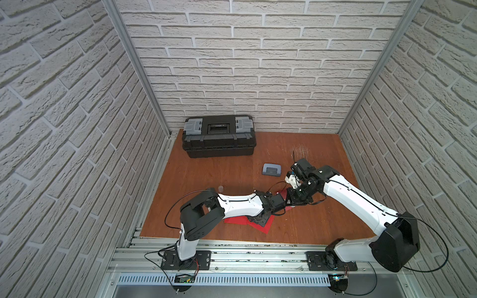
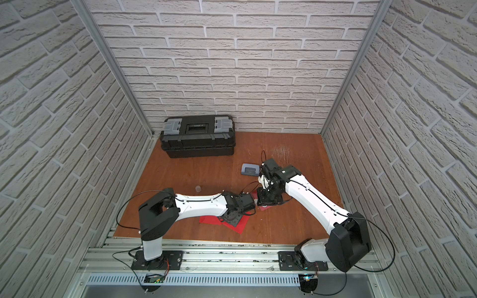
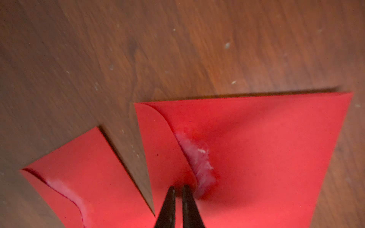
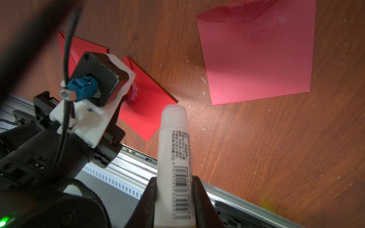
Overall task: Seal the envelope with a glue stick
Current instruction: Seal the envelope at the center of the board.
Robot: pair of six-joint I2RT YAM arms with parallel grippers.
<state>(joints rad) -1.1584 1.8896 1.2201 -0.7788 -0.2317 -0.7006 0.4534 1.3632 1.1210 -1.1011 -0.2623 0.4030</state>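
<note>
The right gripper pinches the lower body of the white cylindrical glue stick with a barcode label. It holds the stick in the air over the brown wooden table; the stick's bottom end is cut off by the frame, and its top end is too blurred to tell whether it is capped. The left gripper, jaws almost pressed together with only a sliver between them, bears down on a red paper envelope at its flap edge beside a whitish smear; only the fingertips show, and in both top views the arms cover most of this envelope.
</note>
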